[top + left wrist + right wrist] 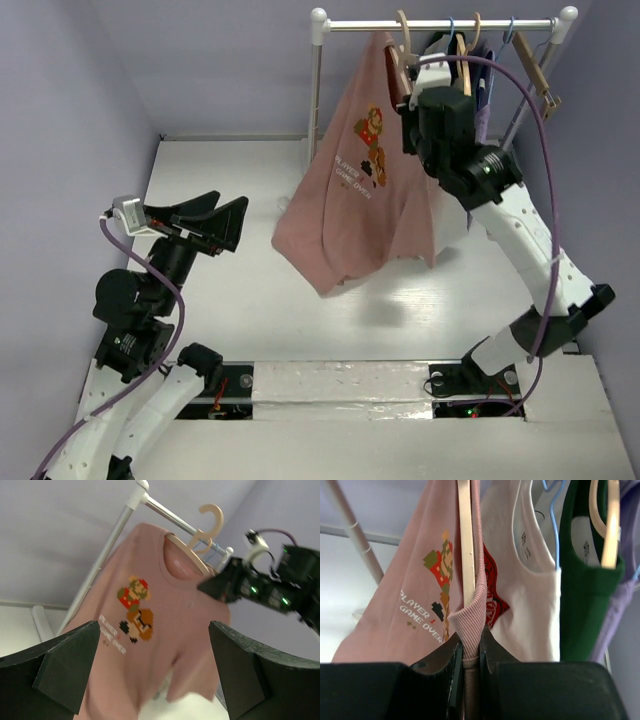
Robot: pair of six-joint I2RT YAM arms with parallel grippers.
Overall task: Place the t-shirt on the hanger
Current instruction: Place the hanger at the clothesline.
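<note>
The dusty-pink t-shirt (350, 200) with the cartoon print hangs from the rack, draped on the cream hanger (403, 35); its hem trails down toward the table. My right gripper (410, 95) is shut on the shirt's ribbed collar right beside the hanger. The right wrist view shows the collar pinched between the jaws (470, 647), with the hanger arm (466, 545) rising just above and the shirt's print (410, 580) to the left. My left gripper (215, 222) is open and empty, well left of the shirt. In its view (155, 675) the shirt (150, 630) and hanger (212, 520) lie ahead.
The white rack rail (440, 24) and its post (316, 90) stand at the back. A white t-shirt with a red logo (530, 580), a green garment (585, 580), a thin blue hanger (552, 510) and a brown wooden hanger (530, 65) hang to the right.
</note>
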